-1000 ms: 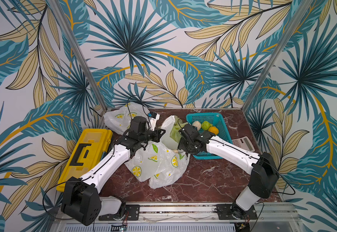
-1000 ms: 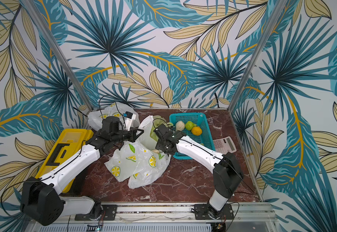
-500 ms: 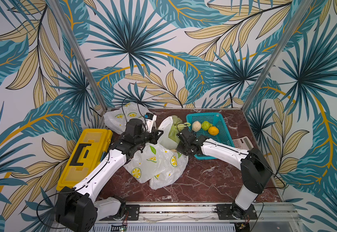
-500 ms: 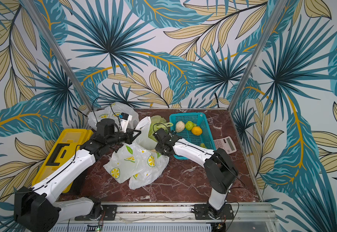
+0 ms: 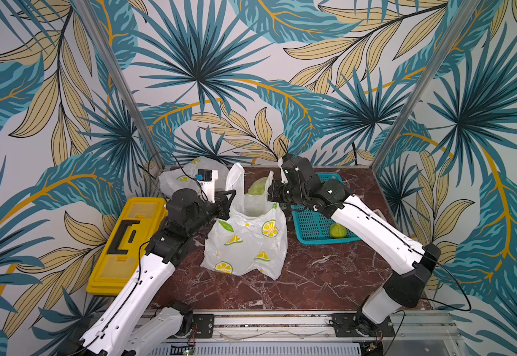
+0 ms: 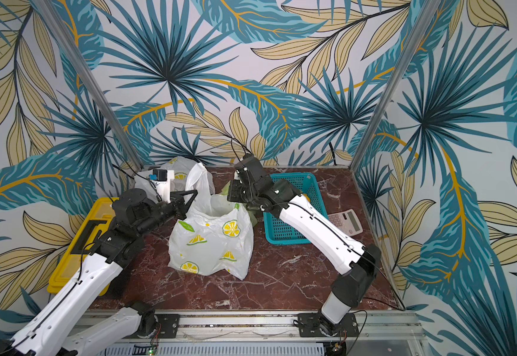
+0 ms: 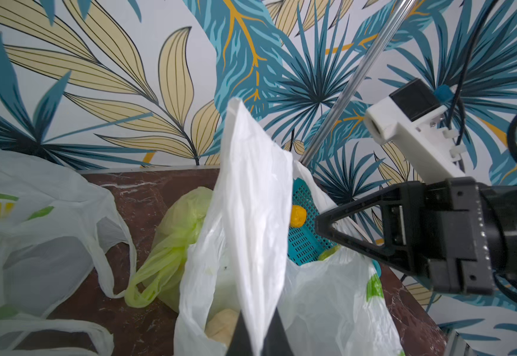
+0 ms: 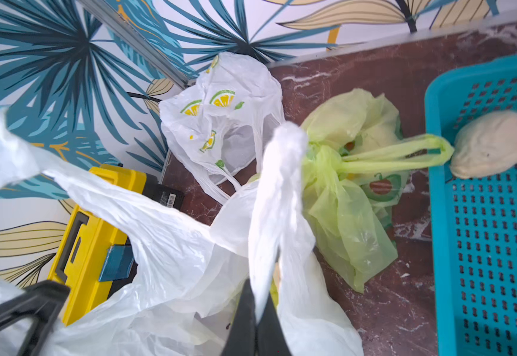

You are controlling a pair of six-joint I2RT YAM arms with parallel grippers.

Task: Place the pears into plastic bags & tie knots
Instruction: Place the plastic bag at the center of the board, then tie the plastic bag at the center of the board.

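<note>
Close beside lemon-print bag, teal basket.

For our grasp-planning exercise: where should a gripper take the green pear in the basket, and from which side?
Grip the green pear across its wide belly, coming straight down from above. It sits low in the basket, close to the near wall, so the walls would likely block a sideways approach.

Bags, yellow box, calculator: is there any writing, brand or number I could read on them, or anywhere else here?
No text here reads clearly.
On the calculator: key and display markings, too small to read.
On the yellow toolbox: a black label with barcode-like lines, too blurred to read.
On the white bag: lemon-slice pictures only, no words.
On the yellow-green bag: small fruit pictures, no words.
</note>
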